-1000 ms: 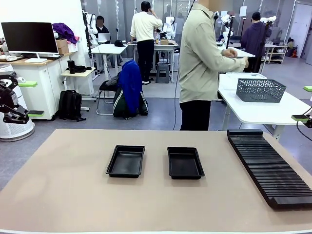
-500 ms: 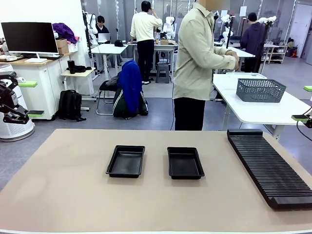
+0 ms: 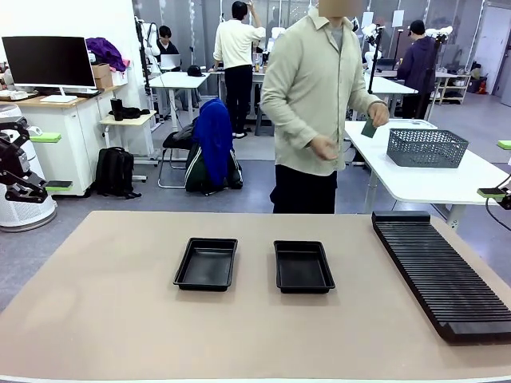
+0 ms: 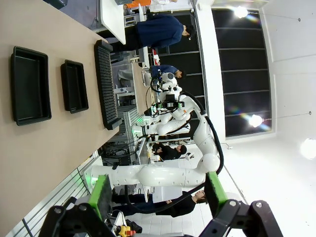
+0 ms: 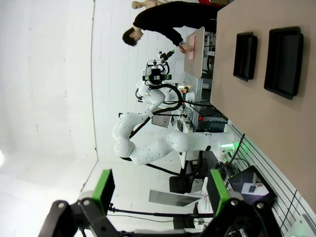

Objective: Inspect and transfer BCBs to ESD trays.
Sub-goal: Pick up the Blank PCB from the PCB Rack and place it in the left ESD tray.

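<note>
Two black ESD trays lie side by side mid-table, the left tray (image 3: pixel 206 264) and the right tray (image 3: pixel 303 266), both with bare floors. Behind the table's far edge stands a person holding a small green BCB (image 3: pixel 369 128) in one raised hand, the other hand (image 3: pixel 323 148) in front of the body. My left gripper (image 3: pixel 52 161) hangs open off the table's left side, and my right gripper (image 3: pixel 499 169) hangs open at the right edge. The left wrist view has the left gripper (image 4: pixel 158 192) open with both trays (image 4: pixel 30 85) some way off. In the right wrist view the right gripper (image 5: pixel 161 187) is open, with the trays (image 5: pixel 282 61) far off.
A long black ribbed rack (image 3: pixel 443 271) runs along the table's right side. Behind it a white side table carries a grey mesh basket (image 3: pixel 427 147). Bare tan tabletop (image 3: pixel 120 319) surrounds the trays.
The person has turned away from the white side table toward my table, stepping left and bringing the green board along. Neither arm has moved, and both trays stay put.
</note>
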Robot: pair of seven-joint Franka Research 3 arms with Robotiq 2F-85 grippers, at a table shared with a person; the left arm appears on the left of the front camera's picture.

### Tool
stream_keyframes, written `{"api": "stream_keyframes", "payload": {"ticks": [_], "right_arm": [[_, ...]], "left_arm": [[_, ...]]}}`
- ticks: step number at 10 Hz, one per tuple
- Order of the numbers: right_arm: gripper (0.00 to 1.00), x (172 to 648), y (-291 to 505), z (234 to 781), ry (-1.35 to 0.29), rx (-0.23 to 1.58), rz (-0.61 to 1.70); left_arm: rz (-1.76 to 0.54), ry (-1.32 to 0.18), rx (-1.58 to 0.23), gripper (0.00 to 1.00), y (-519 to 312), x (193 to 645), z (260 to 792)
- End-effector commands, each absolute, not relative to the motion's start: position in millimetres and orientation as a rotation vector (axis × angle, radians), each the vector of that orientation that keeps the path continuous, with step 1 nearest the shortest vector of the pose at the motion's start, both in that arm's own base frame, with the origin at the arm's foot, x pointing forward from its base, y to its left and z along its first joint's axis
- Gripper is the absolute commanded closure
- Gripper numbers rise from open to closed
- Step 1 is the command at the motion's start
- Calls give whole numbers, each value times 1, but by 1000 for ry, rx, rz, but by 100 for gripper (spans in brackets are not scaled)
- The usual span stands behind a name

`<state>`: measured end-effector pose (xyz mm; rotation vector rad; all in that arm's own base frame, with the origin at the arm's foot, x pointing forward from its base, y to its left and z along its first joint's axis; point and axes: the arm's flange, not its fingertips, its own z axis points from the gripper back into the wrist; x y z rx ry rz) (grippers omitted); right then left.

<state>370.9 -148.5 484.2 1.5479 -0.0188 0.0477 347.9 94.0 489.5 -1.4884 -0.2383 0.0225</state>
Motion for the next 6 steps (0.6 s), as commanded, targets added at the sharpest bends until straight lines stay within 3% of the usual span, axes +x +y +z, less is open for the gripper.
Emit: {"api": "stream_keyframes", "payload": {"ticks": [1,6], "right_arm": [[0,371,-149,485,-20,1548,48],[0,371,-149,485,-20,1548,48]], "left_arm": [[22,-239,-1488,0,94,348,490],[22,-239,-1488,0,94,348,490]]}}
